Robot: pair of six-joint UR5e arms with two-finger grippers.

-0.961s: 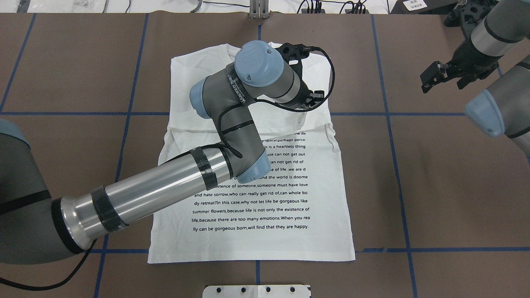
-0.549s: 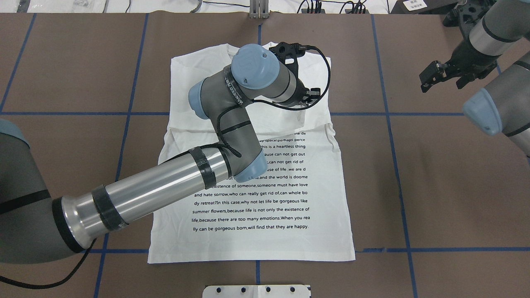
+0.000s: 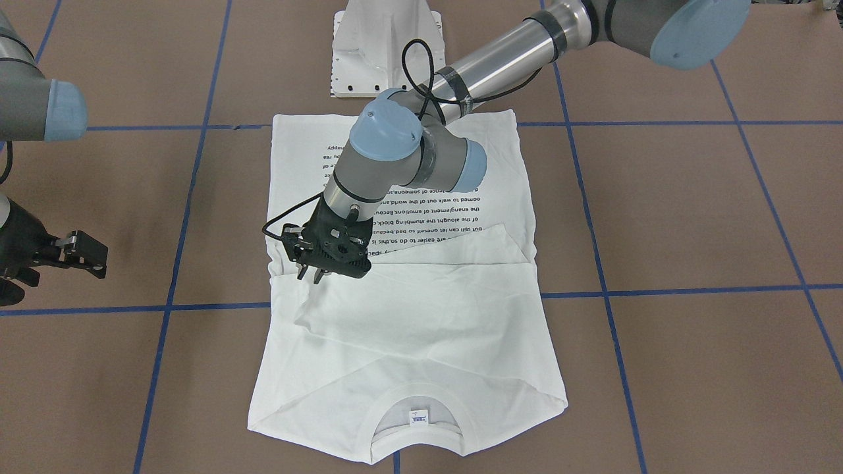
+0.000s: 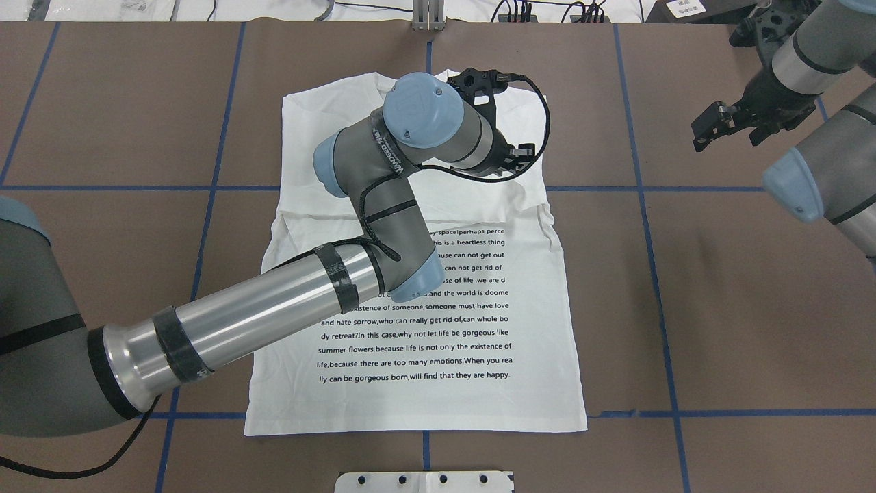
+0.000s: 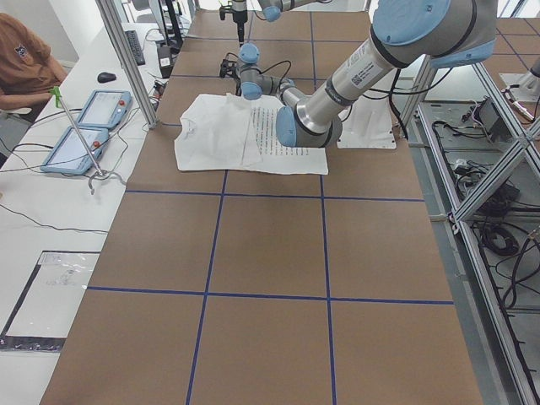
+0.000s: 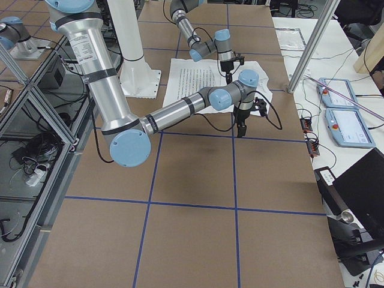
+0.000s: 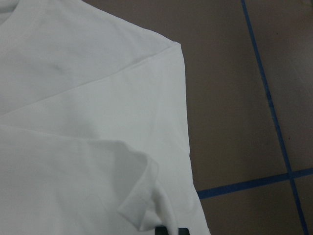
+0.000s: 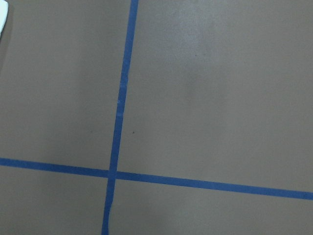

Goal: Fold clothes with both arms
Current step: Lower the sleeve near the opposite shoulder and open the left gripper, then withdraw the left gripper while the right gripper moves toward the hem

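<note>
The white T-shirt (image 3: 421, 329) (image 4: 287, 397) lies flat on the brown table, printed text up, with both sleeves folded in across the chest. Its collar tag (image 3: 419, 417) is at the far end from the robot. My left arm (image 4: 274, 315) reaches over the shirt. My left gripper (image 3: 311, 278) points down just above the folded sleeve near the shirt's edge; its fingers stand slightly apart and are just letting go of the sleeve. The left wrist view shows the sleeve cuff (image 7: 142, 205) curled up. My right gripper (image 3: 92, 257) (image 4: 706, 133) hovers open over bare table, well away from the shirt.
Blue tape lines (image 4: 643, 188) divide the brown table. The white pedestal base (image 3: 385, 39) stands at the robot's edge. A person (image 5: 21, 59) sits by a side table with two tablets (image 5: 84, 126). Cables and gear lie past the far edge (image 4: 547, 10).
The left wrist has shifted a little to the left over the shirt. The right gripper has drifted slightly farther away along the table.
</note>
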